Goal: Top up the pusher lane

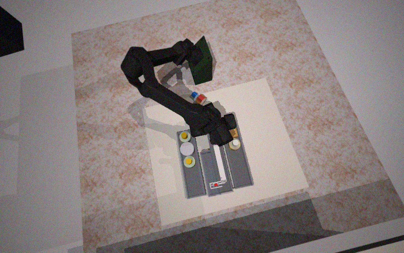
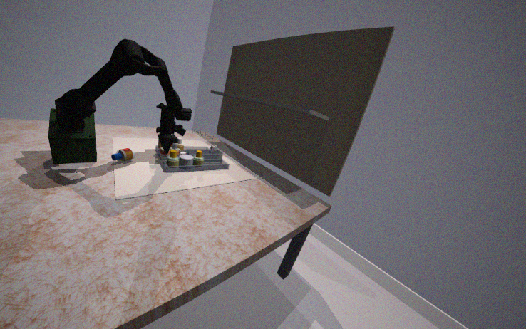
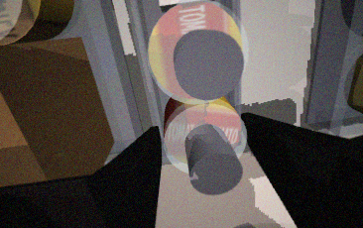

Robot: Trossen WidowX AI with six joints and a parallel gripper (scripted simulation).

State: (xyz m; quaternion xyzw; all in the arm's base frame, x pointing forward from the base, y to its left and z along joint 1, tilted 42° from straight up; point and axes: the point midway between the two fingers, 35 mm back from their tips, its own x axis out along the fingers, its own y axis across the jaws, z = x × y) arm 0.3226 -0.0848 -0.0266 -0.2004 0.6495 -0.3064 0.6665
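Note:
My gripper is slightly open, its fingers on either side of the front jar, which has a grey cap and a red tomato label. The front jar looks upright at the near end of the sprung lane. Behind it in a row, the old jar has a grey cap and a matching red label. The two look touching or nearly so. The arm hides both jars in the top view. The pusher plate and the front jar's base and front stop cannot be made out.
A blue-capped jar lies on its side towards the robot base. One side lane holds yellow-capped jars and a pale round one. The other holds a brown block and a white-capped jar.

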